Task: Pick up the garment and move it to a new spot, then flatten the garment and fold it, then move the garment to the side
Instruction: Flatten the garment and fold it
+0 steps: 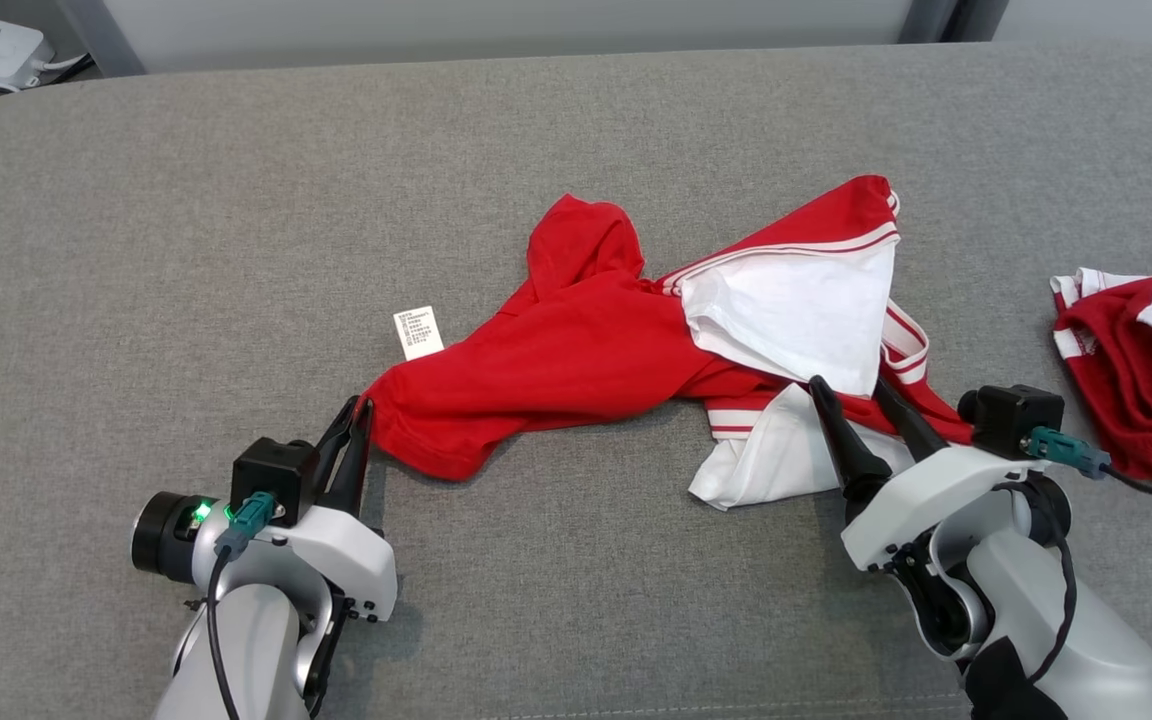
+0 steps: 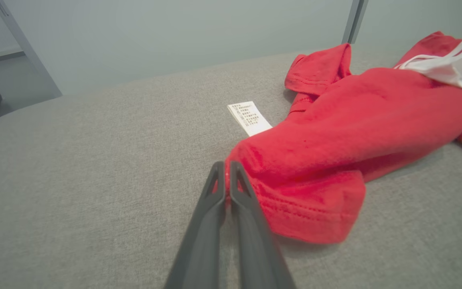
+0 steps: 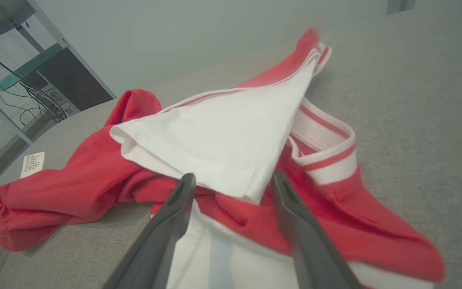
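Pinching a red hem corner of the garment (image 1: 576,350), crumpled on the grey counter (image 1: 236,200), with the left end effector (image 1: 361,405). Holding the right end effector (image 1: 846,385) spread over the garment's white panel.

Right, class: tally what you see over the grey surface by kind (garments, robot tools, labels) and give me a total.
Garments: 2, the middle garment and the right-edge garment
Tools: 2, the left tool, shut on the middle garment's hem, and the right tool, open
Labels: 1, the white care label
Total: 5
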Controlling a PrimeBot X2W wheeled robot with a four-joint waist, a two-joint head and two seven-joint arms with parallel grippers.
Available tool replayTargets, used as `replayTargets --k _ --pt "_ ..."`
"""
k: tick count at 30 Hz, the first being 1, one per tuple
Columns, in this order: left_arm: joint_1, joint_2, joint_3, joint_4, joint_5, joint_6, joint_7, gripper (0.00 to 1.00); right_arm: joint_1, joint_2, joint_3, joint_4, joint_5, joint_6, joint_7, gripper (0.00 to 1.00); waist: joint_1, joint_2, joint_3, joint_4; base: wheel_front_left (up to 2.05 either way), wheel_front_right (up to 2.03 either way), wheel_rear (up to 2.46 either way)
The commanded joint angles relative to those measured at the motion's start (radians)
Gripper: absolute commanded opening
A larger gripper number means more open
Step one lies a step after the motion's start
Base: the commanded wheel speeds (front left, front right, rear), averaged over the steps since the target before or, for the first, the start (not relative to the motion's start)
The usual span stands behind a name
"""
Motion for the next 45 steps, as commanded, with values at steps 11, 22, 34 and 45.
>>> replayTargets --k 11,22,34,45 --pt "-0.016 0.0 0.033 -0.022 0.011 -0.011 -0.006 0.0 -0.075 -0.007 0.043 0.016 0.045 0.003 -0.014 0.81 0.0 0.0 0.012 0.014 0.0 0.0 0.0" --pt "-0.023 -0.004 0.037 -0.021 0.018 -0.016 -0.006 0.0 -0.08 -0.001 0.034 0.077 0.056 0.003 -0.014 0.33 0.0 0.0 0.016 0.012 0.0 0.0 0.0" --pt "-0.044 0.004 0.064 -0.068 0.013 -0.025 -0.006 0.0 -0.113 -0.018 -0.009 -0.043 0.096 0.003 -0.014 0.0 0.0 0.0 -0.001 0.013 0.0 0.0 0.0" --pt "-0.338 0.116 0.033 -0.076 0.036 -0.076 -0.006 0.0 -0.342 -0.047 -0.04 -0.137 0.099 0.003 -0.014 0.0 0.0 0.0 0.014 0.047 0.0 0.0 0.0"
